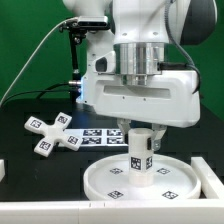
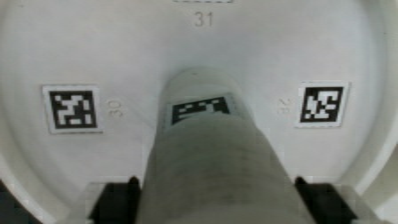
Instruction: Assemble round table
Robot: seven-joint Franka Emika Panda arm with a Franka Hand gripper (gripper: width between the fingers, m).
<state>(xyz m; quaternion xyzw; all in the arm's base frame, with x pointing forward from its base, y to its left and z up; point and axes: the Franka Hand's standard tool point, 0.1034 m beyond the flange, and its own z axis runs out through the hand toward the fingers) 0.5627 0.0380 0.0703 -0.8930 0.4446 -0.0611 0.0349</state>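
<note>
The large rimmed round disc (image 1: 140, 178) lies flat on the black table at the front. The short cylindrical leg (image 1: 139, 158) stands upright on the disc's middle, tagged on its side. My gripper (image 1: 138, 132) comes straight down from above and is shut on the leg's upper end. In the wrist view the leg (image 2: 214, 140) runs down to the disc (image 2: 107, 50), with a dark finger (image 2: 118, 200) pressed against each side of it. The cross-shaped base (image 1: 51, 132) lies apart at the exterior view's left.
The marker board (image 1: 100, 135) lies behind the disc, partly hidden by the arm. White blocks sit at the table's front left (image 1: 3, 168) and right edge (image 1: 210, 178). A dark stand with cables (image 1: 75, 60) rises at the back.
</note>
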